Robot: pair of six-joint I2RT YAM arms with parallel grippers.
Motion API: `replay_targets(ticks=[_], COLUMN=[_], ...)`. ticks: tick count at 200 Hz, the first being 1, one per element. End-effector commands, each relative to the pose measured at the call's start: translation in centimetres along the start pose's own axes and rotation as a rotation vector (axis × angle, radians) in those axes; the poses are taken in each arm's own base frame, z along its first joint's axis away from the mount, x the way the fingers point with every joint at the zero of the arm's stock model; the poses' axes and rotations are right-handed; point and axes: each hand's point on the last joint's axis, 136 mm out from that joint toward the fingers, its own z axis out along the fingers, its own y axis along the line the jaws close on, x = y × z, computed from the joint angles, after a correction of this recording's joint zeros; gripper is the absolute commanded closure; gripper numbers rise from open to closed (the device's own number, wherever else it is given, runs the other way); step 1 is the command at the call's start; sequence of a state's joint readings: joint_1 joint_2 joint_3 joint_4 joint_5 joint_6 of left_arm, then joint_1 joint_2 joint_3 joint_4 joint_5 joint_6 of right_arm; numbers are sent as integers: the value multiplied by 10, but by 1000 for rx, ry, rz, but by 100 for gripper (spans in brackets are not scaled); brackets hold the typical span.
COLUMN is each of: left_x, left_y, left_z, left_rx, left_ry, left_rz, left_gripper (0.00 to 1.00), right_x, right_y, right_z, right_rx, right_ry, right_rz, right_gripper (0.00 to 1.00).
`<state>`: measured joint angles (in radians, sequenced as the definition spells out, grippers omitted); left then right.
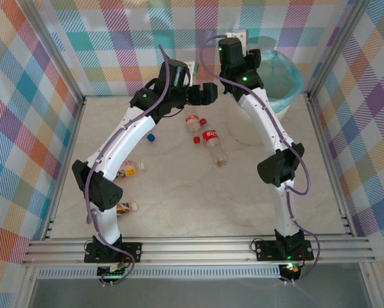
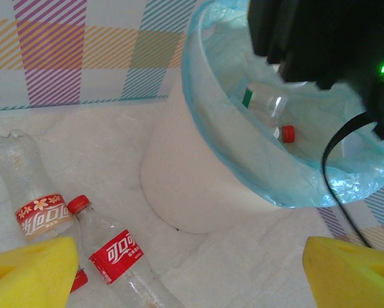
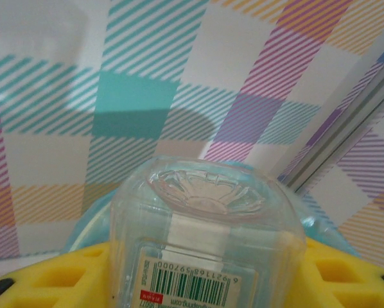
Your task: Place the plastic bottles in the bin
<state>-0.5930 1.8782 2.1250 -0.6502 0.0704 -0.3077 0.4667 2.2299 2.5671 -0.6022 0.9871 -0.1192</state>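
Overhead, we see the right pincer poised at the rim of the white bin, which stands in the far right corner of the counter against the checked wall. Its wrist camera shows it clamped on a clear bottle, base toward the lens and barcode label showing. Yellow foam pads press either side, and the teal bag lining the bin peeks out behind.

The left pincer hangs over the middle of the counter with its jaws wide apart, and we see its yellow pads at the two bottom corners of its own camera's view. Below it lie a red-capped bottle with a red-and-orange label and, just beside it, a red-capped bottle with a red label, both near the foot of the bin. A red scrap at the left pad is the first bottle's cap, though little of it shows.

Inside the bag we make out a green-labelled bottle and the red cap of another.

Well apart from these, a loose blue cap sits on the counter. A yellow-capped bottle and a pale-capped bottle lie beside the left arm's lower link.
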Motion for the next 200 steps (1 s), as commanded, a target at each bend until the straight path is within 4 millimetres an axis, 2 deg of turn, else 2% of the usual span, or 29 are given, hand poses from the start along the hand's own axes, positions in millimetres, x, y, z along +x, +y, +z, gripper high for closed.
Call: replay_targets(ticks=[1, 16, 37, 58, 70, 102, 121, 158, 184, 200], left_x=[-16, -17, -17, -17, -17, -17, -16, -14, -11, -10], left_y=[-1, 2, 6, 8, 8, 7, 7, 10, 12, 12], left_z=[-20, -23, -26, -28, -27, -26, -26, -26, -23, -21], left_rx=[26, 22, 17, 16, 17, 23, 26, 15, 13, 15], left_ry=[-55, -59, -63, -63, -64, -60, -59, -52, -44, -40], left_rz=[-19, -22, -25, -28, -29, -38, -40, -40, -45, -49], left_gripper=[10, 10, 10, 9, 10, 9, 9, 9, 9, 9], right_x=[13, 23, 34, 35, 33, 30, 38, 75, 105, 114], right_y=[-6, -7, -12, -19, -23, -33, -39, -48, -44, -44], right_z=[-2, 1, 4, 4, 2, 2, 6, 14, 19, 20], right_rx=[20, 26, 39, 48, 49, 58, 59, 34, -2, -19], right_ry=[43, 71, 110, 119, 117, 116, 147, 276, 356, 382], right_rz=[54, 63, 88, 107, 117, 133, 153, 204, 232, 253], right_gripper=[47, 44, 26, 16, 13, 14, 18, 33, 35, 35])
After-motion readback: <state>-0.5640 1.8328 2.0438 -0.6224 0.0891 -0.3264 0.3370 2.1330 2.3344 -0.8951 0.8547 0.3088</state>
